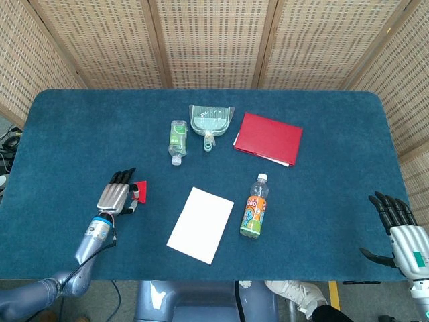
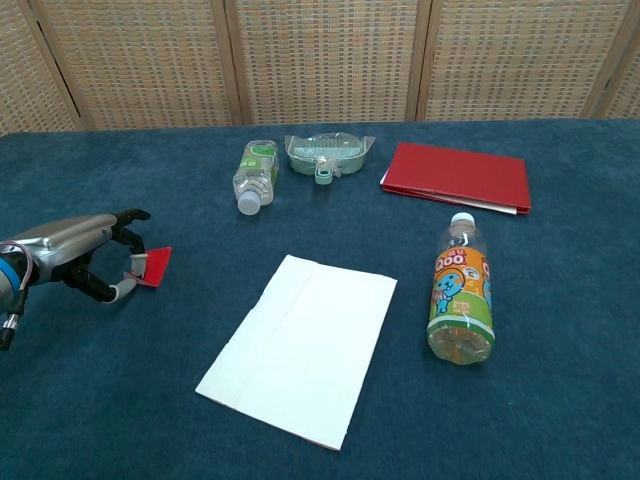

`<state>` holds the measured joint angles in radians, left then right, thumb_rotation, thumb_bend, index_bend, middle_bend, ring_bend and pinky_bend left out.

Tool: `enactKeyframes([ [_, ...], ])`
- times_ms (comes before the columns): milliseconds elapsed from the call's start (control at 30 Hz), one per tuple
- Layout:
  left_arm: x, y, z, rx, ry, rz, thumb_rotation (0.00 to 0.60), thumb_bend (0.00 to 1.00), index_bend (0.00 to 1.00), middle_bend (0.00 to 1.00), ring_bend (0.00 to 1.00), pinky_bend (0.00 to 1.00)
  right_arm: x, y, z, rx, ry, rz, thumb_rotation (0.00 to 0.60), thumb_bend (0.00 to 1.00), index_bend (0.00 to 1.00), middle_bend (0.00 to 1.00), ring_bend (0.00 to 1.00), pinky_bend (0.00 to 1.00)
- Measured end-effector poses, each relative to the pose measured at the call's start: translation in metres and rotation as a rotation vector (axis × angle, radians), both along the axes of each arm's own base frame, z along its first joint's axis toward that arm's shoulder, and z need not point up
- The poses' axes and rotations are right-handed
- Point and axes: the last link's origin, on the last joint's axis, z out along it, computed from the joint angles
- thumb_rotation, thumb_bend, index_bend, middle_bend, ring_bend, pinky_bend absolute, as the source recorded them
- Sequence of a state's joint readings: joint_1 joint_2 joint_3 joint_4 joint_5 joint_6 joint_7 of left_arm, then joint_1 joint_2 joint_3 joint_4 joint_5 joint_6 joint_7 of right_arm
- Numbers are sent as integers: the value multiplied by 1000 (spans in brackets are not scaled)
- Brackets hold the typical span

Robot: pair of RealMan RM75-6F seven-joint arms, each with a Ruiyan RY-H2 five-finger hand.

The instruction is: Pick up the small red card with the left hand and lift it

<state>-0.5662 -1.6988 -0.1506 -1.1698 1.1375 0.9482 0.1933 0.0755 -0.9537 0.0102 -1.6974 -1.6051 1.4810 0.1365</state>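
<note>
The small red card sits tilted at the left of the blue table, one edge raised off the cloth. My left hand pinches it between thumb and fingers from the left side. My right hand hangs at the table's front right corner, fingers spread and holding nothing; the chest view does not show it.
A white paper sheet lies in the middle front, an orange bottle on its side to the right of it. Further back lie a clear bottle, a green dustpan and a red folder.
</note>
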Motion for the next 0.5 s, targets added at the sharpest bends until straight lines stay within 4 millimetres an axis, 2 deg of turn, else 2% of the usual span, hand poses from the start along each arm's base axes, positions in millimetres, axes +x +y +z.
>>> enactKeyframes([
  [500, 2, 3, -1, 1, 6, 0, 600, 474, 641, 0, 0, 0, 0, 0, 0, 3, 0, 0, 600, 0, 0, 0, 0, 0],
])
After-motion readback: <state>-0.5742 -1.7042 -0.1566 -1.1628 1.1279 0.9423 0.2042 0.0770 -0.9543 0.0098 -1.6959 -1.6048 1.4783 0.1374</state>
